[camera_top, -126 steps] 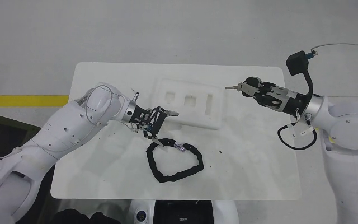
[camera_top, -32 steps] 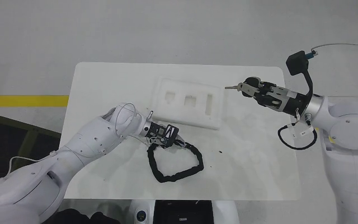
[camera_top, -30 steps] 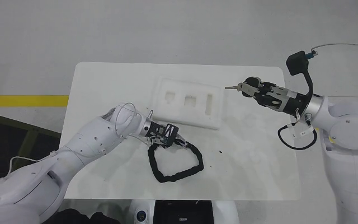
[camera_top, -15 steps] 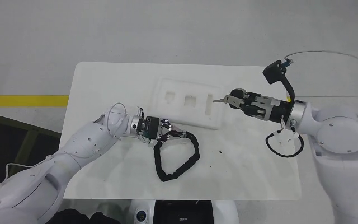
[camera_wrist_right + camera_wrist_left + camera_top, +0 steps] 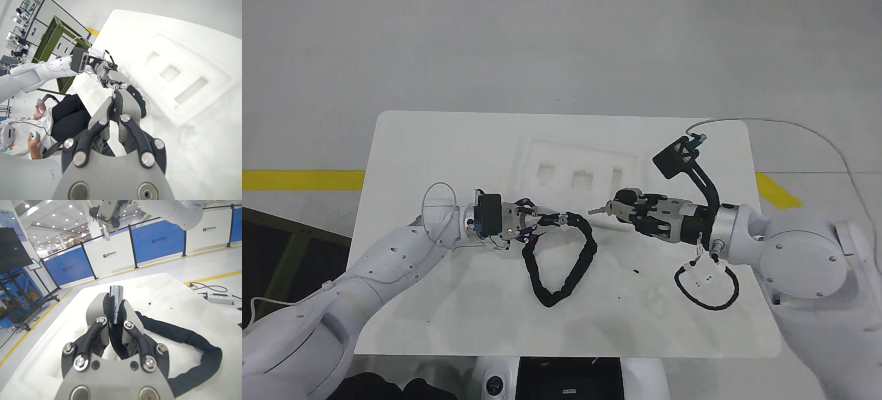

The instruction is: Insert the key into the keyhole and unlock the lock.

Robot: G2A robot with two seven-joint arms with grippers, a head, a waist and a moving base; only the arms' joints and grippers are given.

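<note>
Just beside the lock, the key.

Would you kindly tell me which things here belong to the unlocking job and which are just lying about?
In the job: key, in the right gripper; lock, in the left gripper.
Lying about: foam tray; specks on the table.
</note>
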